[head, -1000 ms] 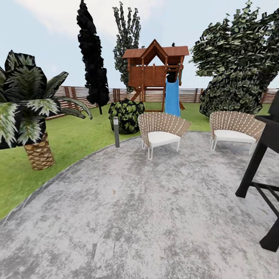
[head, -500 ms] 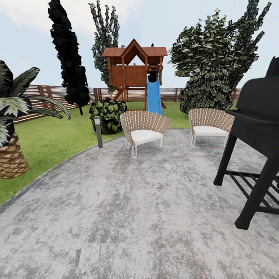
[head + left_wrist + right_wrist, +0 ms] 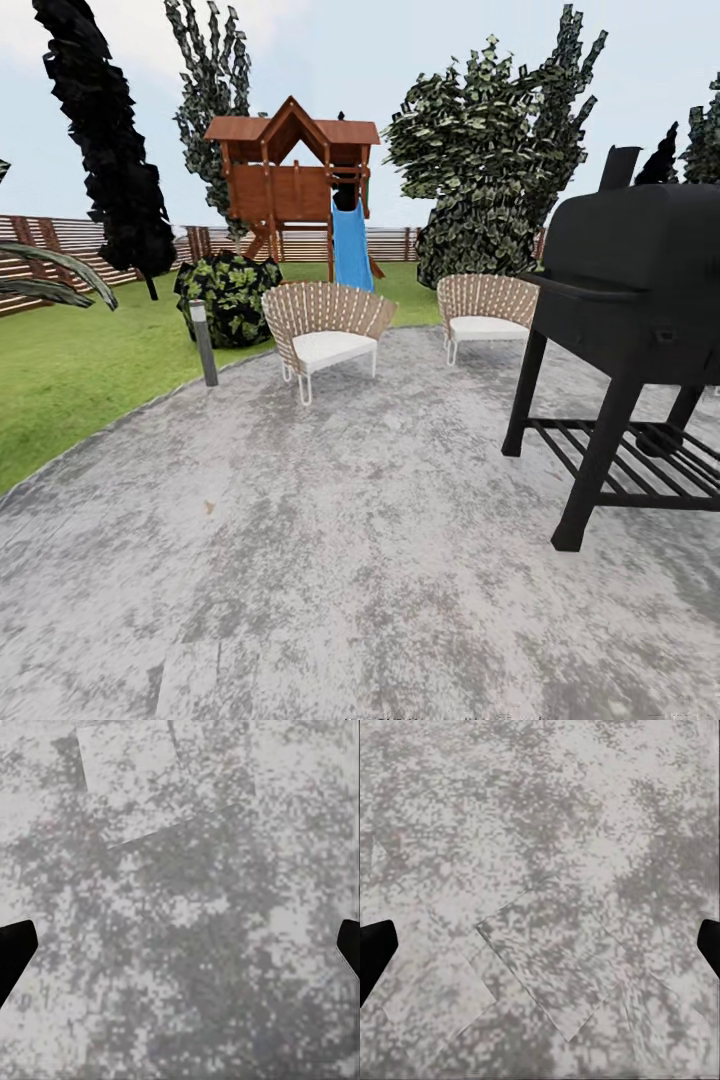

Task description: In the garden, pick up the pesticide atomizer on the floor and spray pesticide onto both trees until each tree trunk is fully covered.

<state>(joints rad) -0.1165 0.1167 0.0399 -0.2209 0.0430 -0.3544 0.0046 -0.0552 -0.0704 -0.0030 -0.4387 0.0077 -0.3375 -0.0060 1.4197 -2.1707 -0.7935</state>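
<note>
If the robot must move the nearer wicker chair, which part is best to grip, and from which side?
Probably the top rim of the curved backrest of the nearer wicker chair, approached from behind, on the playhouse side. The back is a thin, upright woven shell with a free upper edge; the cushioned seat looks too broad for a gripper.

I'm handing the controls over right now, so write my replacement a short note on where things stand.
Left gripper: open, nothing between the fingers, grey paving below it.
Right gripper: open and empty too, over the same paving.
The robot stands on the round paved patch. Ahead: two wicker chairs, a black grill at the right, a playhouse with a blue slide by the slatted fence, and lawn at the left.
Done: nothing yet; no atomizer in hand.
Left: find the atomizer on the floor, pick it up, find both thick-trunked trees and spray each trunk fully.
</note>
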